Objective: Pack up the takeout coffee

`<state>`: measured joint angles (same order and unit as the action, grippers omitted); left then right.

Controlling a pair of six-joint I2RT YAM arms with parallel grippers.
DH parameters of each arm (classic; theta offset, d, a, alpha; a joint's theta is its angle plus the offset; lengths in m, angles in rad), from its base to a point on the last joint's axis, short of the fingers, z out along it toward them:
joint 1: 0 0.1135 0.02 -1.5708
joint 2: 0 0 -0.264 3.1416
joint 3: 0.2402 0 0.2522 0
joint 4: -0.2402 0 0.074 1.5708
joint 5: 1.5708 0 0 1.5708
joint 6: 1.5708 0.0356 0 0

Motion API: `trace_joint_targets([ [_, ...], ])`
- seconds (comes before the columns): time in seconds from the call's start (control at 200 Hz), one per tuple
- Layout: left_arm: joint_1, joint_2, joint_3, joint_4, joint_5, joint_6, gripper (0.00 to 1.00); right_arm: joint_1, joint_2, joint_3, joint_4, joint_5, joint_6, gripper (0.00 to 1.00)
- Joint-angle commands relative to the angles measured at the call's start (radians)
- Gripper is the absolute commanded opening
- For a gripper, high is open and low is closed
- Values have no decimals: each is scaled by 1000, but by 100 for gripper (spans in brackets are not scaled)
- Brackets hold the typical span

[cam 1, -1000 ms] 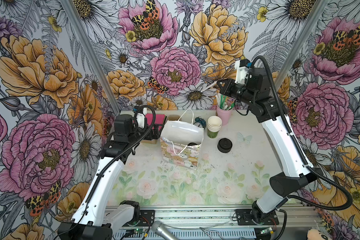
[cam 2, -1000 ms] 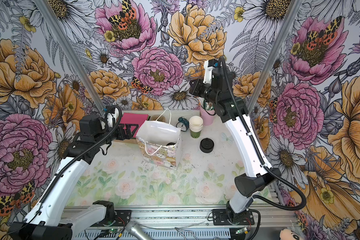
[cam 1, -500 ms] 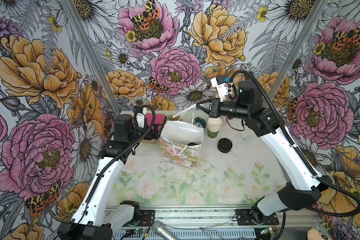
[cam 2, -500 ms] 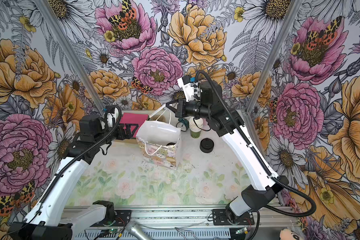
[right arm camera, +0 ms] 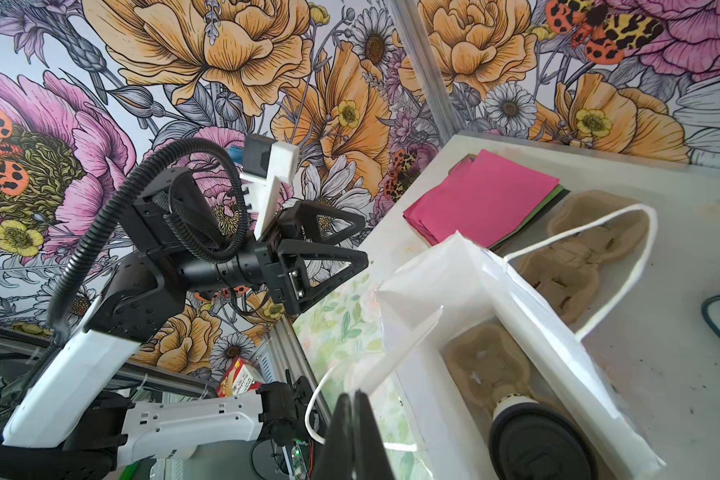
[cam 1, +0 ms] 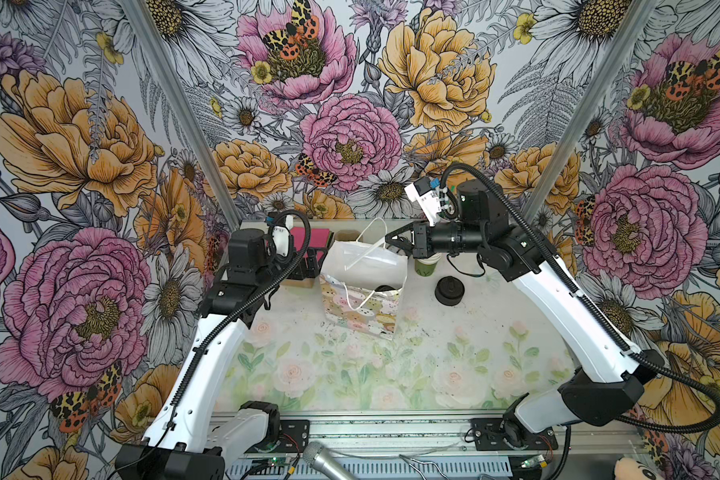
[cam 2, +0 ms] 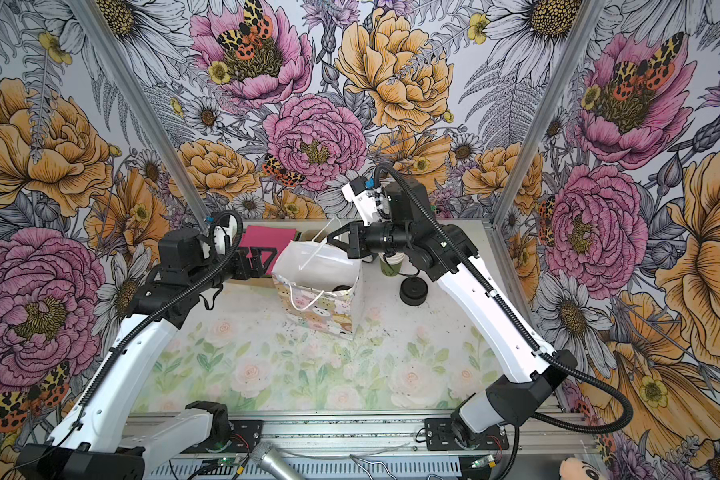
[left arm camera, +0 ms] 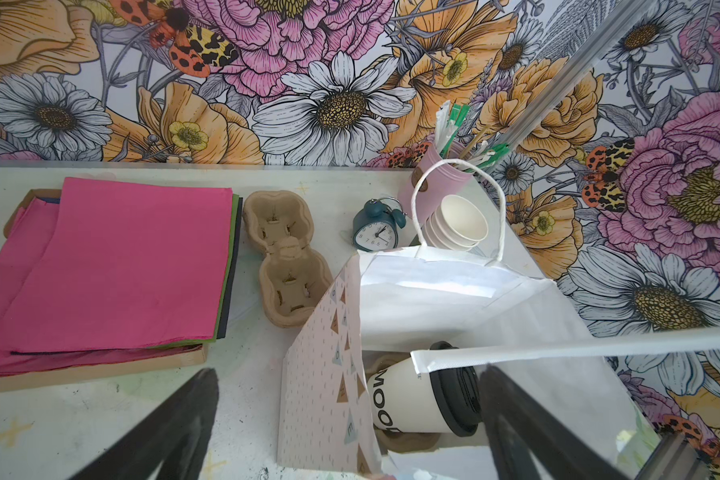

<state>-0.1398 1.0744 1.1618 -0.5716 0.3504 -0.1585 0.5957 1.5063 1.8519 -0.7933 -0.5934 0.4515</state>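
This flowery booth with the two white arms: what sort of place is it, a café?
Probably a staged test booth for robots, not a real café: wallpapered panels close in a table, the left arm and right arm are bolted to a metal rail, and a microphone lies in front.

Bent left arm with left jaws spread wide, right arm stretched toward centre, right jaws closed
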Motion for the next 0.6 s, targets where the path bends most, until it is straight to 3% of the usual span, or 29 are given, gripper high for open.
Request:
trace_joint_targets([
  [0.0, 3, -14, -8, 32, -22, -13, 99, 9, 34, -8, -5, 15, -23, 0],
  [0.445, 0, 8, -5, 32, -14, -13, 99, 47, 186, -17, -4, 64, -45, 3],
  [0.595, -1, 15, -4, 33, -11, -14, 99, 55, 223, 5, -5, 64, -49, 22],
])
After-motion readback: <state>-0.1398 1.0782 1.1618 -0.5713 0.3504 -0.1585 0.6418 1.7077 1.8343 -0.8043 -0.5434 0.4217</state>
